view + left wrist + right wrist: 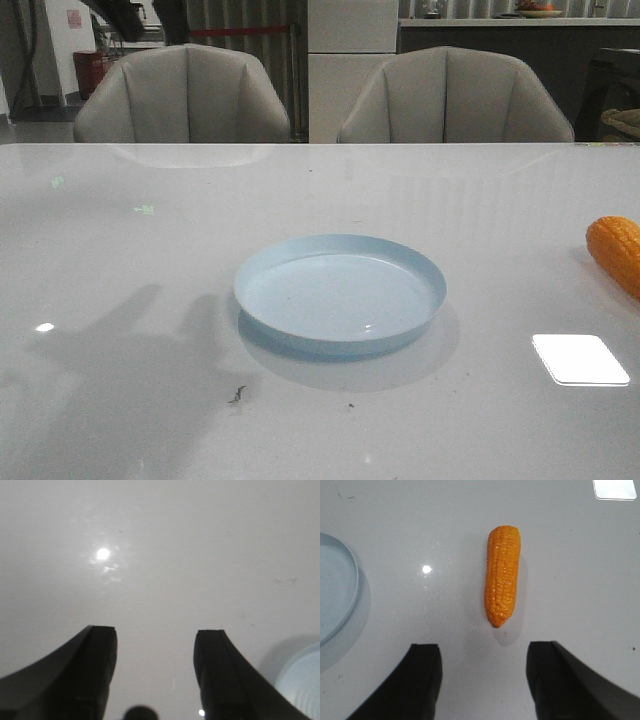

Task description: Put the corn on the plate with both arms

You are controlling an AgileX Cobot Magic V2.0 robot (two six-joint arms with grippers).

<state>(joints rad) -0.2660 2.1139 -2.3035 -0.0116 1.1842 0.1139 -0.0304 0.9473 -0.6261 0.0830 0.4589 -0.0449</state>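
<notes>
The pale blue plate (340,293) sits empty near the middle of the white table. An orange corn (617,252) lies at the table's right edge, partly cut off in the front view. In the right wrist view the corn (502,575) lies whole on the table just beyond my right gripper (484,652), which is open and holds nothing; the plate (337,595) shows beside it. My left gripper (155,637) is open over bare table, with the plate's rim (300,682) at the frame's corner. Only my left gripper shows in the front view.
Two grey chairs (182,95) (455,97) stand behind the table's far edge. A bright light reflection (580,359) lies on the table at the front right. Small dark specks (237,395) mark the surface in front of the plate.
</notes>
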